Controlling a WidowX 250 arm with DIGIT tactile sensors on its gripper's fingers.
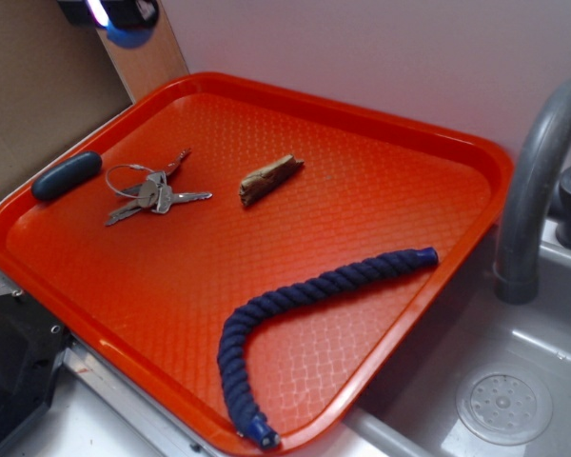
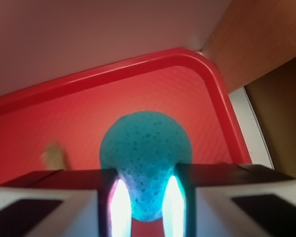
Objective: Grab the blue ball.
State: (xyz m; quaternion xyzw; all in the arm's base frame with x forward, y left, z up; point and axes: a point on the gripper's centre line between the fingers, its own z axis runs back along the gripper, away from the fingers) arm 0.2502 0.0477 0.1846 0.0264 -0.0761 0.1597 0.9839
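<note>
Above red tray point(image 2: 222, 106), claw point(image 2: 144, 197) pinches blue ball point(image 2: 145, 148) between its fingers.

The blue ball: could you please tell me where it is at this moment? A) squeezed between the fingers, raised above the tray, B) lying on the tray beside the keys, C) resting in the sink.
A: the wrist view shows the blue ball pinched between the fingers, over the orange tray.
</note>
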